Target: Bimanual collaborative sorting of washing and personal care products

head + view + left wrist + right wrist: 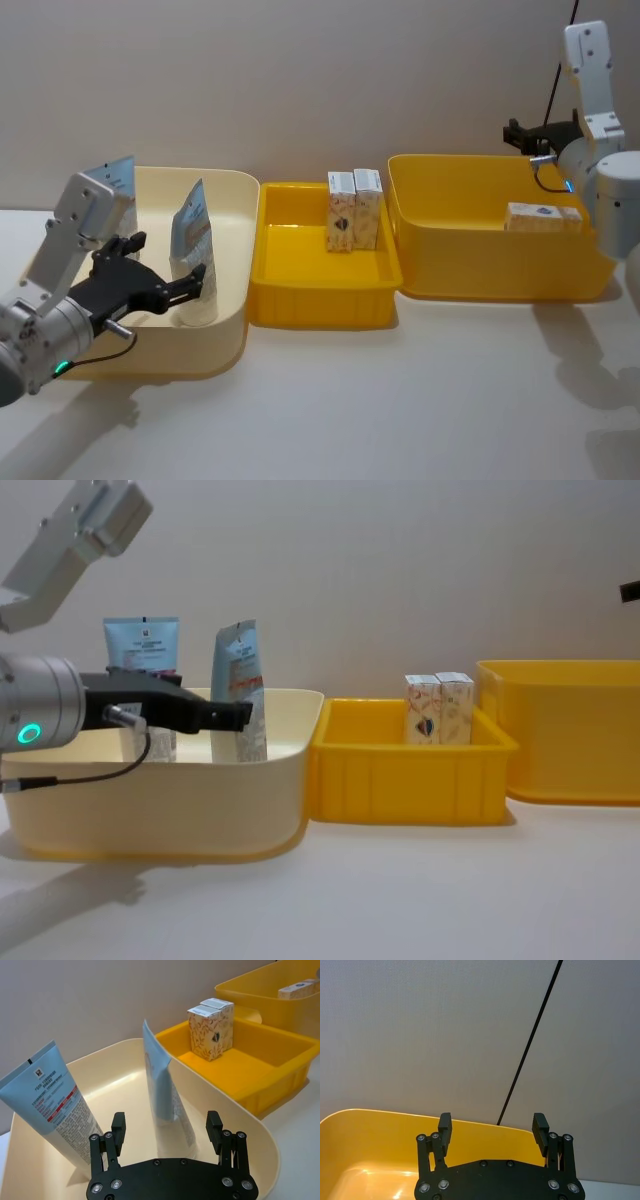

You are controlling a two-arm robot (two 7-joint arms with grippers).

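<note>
Head view: on my pale counter (420,400), under a bare beige wall (300,70), I see light-blue squeeze tubes (190,235) standing in the cream plastic bin (200,350). Orange-patterned cream cartons (352,208) stand in the shallow yellow tray (320,305).

Left wrist view: the left gripper (166,1122) has its fingers apart astride one tube.

Right wrist view: the right gripper (492,1122) has its fingers apart above the deep yellow bin (370,1135).

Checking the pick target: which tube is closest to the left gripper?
The tube nearer the middle yellow bin, right before the open left gripper; the other tube stands farther back left.
</note>
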